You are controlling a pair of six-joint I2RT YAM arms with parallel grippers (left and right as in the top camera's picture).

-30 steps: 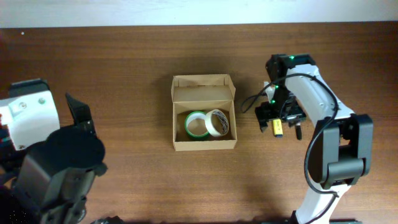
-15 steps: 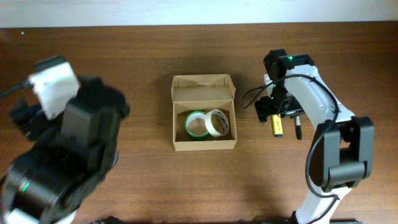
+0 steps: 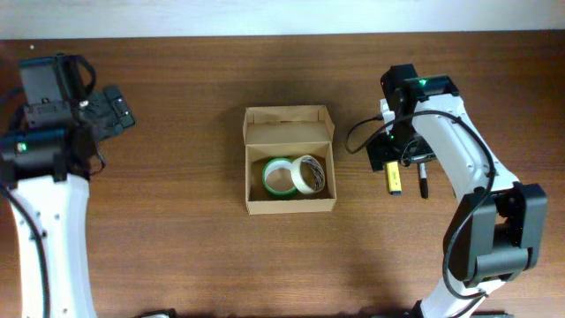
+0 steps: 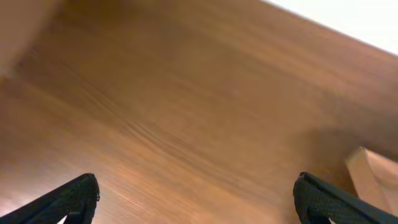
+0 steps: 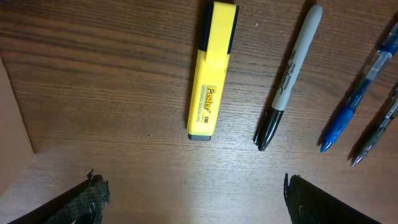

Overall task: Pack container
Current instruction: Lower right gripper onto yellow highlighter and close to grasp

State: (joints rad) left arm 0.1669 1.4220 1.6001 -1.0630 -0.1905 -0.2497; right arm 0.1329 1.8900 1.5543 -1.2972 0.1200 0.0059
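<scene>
The container (image 3: 256, 205), a tan cardboard box, stands at the table's middle with its flap lid (image 3: 289, 116) open at the back. Inside lie a green tape roll (image 3: 279, 177) and a cream tape roll (image 3: 308, 174). To the box's right, my right gripper (image 3: 395, 159) hangs open just behind a yellow highlighter (image 3: 395, 179). In the right wrist view the highlighter (image 5: 211, 71) lies ahead of the open right gripper (image 5: 193, 199), apart from it. My left gripper (image 3: 113, 115) is open at the far left over bare wood; in its wrist view the left gripper (image 4: 199, 199) holds nothing.
Right of the highlighter lie a grey marker with a black cap (image 5: 289, 78), a blue pen (image 5: 360, 93) and another pen (image 5: 376, 134). A box corner (image 4: 373, 177) shows at the right edge of the left wrist view. A pale wall runs along the table's back edge.
The left arm has swung away from the camera and now reaches to the back left of the table. The right gripper has drawn back slightly, uncovering more of the highlighter.
</scene>
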